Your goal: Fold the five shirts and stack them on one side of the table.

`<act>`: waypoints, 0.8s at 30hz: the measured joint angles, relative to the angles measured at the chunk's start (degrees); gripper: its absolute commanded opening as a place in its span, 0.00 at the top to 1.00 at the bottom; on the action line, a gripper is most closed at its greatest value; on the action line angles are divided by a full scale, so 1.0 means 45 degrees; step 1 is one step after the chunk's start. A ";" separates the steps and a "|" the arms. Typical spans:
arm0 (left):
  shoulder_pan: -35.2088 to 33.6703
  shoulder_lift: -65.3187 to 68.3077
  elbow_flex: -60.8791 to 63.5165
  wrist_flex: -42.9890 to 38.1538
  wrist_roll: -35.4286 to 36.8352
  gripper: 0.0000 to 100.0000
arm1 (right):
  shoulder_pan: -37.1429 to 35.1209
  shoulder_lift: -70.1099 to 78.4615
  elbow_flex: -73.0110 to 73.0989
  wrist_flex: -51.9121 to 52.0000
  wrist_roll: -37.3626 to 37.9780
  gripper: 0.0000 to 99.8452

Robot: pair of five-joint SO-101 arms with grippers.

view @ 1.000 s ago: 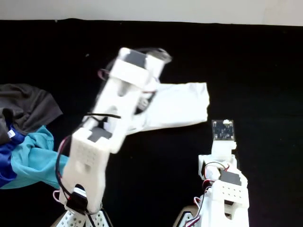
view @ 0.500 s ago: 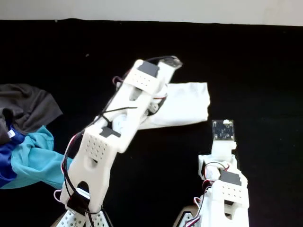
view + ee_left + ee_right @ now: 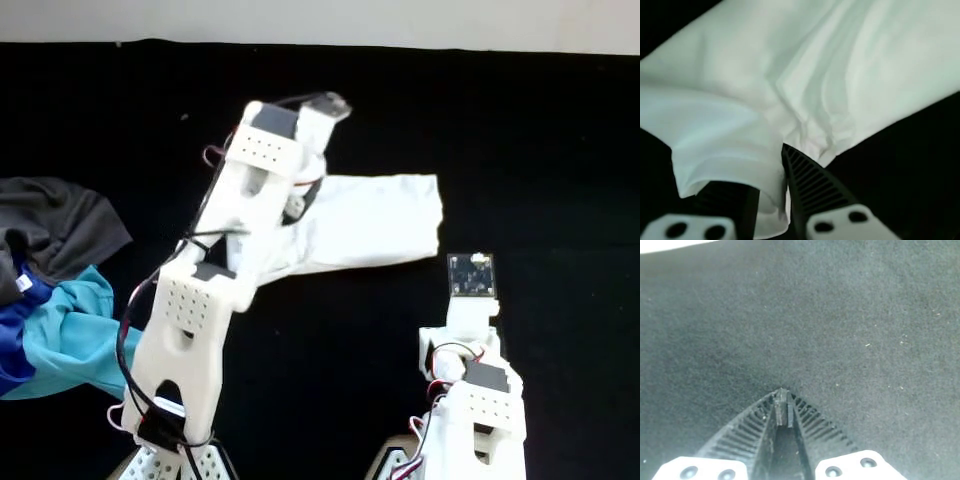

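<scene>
White shirt (image 3: 815, 75): edge fold pinched in the left gripper; in the high view the shirt (image 3: 380, 215) lies spread flat near the middle of the table, partly under the left arm
Left gripper (image 3: 767, 175): closed on a rolled edge of the white cloth, which drapes over one finger and presses against the ribbed pad of the other finger (image 3: 810, 185)
Left arm (image 3: 230, 250): stretched from its base at the near edge out over the shirt
Right gripper (image 3: 782, 396): closed, tips touching, nothing between them, just above bare black cloth
Right arm (image 3: 470, 390): tucked near its base, apart from the shirt
Shirt pile: dark grey shirt (image 3: 60, 220), teal shirt (image 3: 70, 330) and blue shirt (image 3: 15, 345) crumpled together at the table's left edge
Table (image 3: 520, 130): covered in black cloth
</scene>
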 measured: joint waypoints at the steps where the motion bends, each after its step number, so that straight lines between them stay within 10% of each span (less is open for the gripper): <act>1: 0.0215 -0.0059 -0.0254 0.0215 0.0000 0.99 | 0.0000 0.0000 0.0000 0.0000 0.0000 0.99; 13: 0.2579 -0.0078 -0.0899 0.0547 -0.0020 0.99 | 0.0000 0.0000 0.0000 0.0000 0.0000 0.99; 24: 0.0430 0.1602 -0.0918 -0.1035 0.0000 0.99 | 0.0000 0.0000 0.0000 0.0000 0.0000 0.99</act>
